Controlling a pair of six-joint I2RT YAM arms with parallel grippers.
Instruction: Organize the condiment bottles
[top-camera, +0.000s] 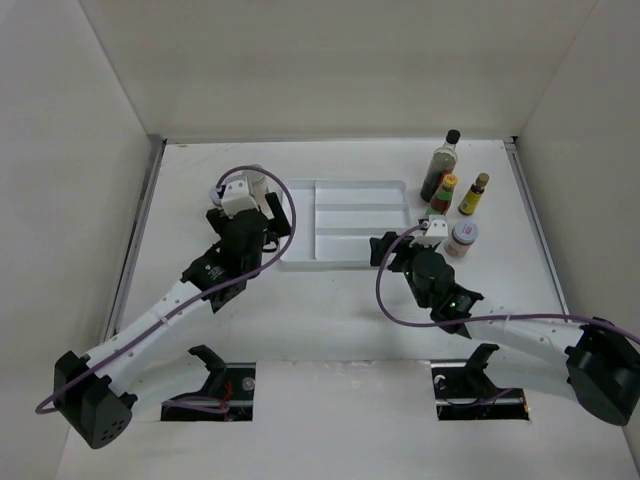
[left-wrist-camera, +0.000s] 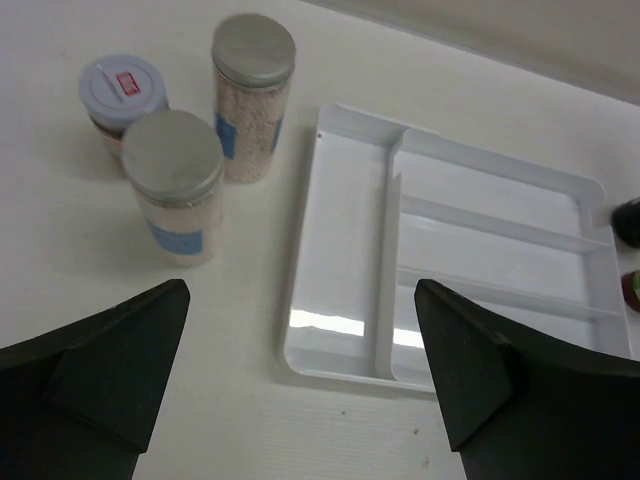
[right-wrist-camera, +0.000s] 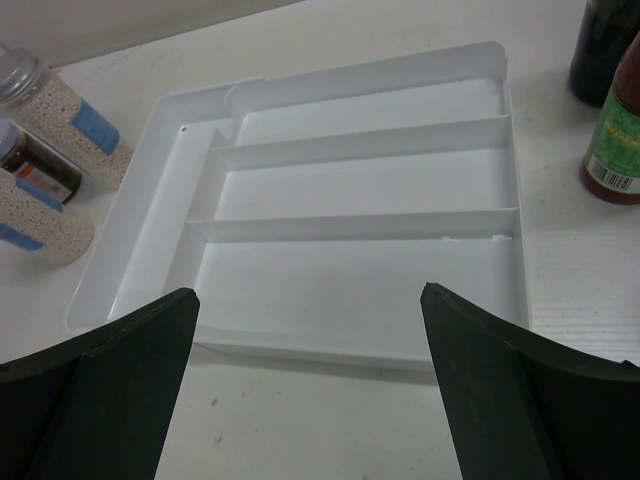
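The white divided tray (top-camera: 345, 222) lies mid-table with nothing in it. Right of it stand a tall dark black-capped bottle (top-camera: 440, 165), two yellow-capped bottles (top-camera: 444, 192) (top-camera: 474, 194) and a short jar with a red-white lid (top-camera: 461, 238). In the left wrist view, two silver-lidded jars (left-wrist-camera: 253, 95) (left-wrist-camera: 173, 185) and a pale-lidded jar (left-wrist-camera: 124, 95) stand left of the tray (left-wrist-camera: 440, 260). My left gripper (top-camera: 250, 205) (left-wrist-camera: 300, 300) is open and empty above the tray's near left corner. My right gripper (top-camera: 385, 245) (right-wrist-camera: 310, 295) is open and empty before the tray's near edge (right-wrist-camera: 330, 345).
White walls enclose the table on three sides. In the right wrist view the left jars (right-wrist-camera: 65, 110) sit beyond the tray's left side, and the dark bottle (right-wrist-camera: 605, 45) and a red sauce bottle (right-wrist-camera: 618, 140) stand at its right.
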